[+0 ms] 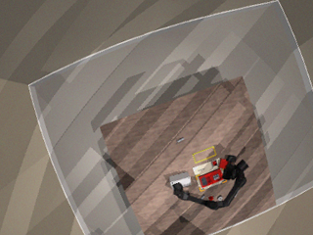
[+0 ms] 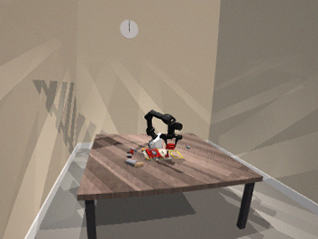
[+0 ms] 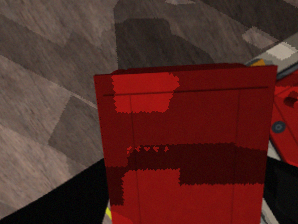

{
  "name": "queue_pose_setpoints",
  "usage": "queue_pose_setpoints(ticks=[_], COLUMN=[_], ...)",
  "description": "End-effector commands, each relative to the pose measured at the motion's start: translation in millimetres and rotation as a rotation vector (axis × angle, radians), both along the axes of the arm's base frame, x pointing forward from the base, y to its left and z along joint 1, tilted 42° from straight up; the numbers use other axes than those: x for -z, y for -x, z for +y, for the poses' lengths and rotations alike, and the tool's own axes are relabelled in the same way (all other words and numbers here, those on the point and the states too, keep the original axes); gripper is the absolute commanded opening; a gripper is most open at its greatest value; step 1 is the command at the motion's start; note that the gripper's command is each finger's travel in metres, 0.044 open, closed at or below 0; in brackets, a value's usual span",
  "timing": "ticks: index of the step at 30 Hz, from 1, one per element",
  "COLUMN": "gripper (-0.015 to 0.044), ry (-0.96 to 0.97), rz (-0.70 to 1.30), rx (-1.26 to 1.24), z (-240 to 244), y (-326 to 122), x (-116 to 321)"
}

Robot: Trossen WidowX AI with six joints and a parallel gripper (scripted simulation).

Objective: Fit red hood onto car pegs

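Note:
The red hood (image 1: 222,167) (image 2: 171,146) (image 3: 185,120) is held level or nearly so, flat roof toward the wrist camera, clear of the table. My gripper (image 3: 180,164) is shut on it, with a black finger along each long side. The car chassis (image 1: 210,178) (image 2: 151,155) (image 3: 286,142) sits in its jig with a red deck. In the wrist view it shows only at the right edge, beside the hood and lower than it. A dark round part shows on the deck there. The pegs and the hood's corner holes cannot be made out.
A cream panel (image 1: 204,168) lies beside the chassis, near a yellow outline on the table. A white box (image 1: 180,179) (image 2: 156,141) stands by the arm's base. Small red and grey parts lie on the chassis's other side. A grey block (image 2: 131,162) and a tan block (image 2: 139,164) lie nearby.

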State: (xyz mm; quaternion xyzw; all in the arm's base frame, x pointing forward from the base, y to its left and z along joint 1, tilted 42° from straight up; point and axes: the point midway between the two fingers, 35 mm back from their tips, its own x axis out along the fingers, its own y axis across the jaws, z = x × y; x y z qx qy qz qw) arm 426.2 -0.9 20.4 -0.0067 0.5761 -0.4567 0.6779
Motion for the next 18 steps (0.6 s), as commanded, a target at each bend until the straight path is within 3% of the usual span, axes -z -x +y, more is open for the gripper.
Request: queue_pose_setpoints(ticks=[1, 18], gripper=[0.0, 0.0], ry=[0.002, -0.014], rz=[0.047, 0.249], rx=[-0.049, -0.245], z=[-10, -54], y=[9, 56], x=[-10, -50])
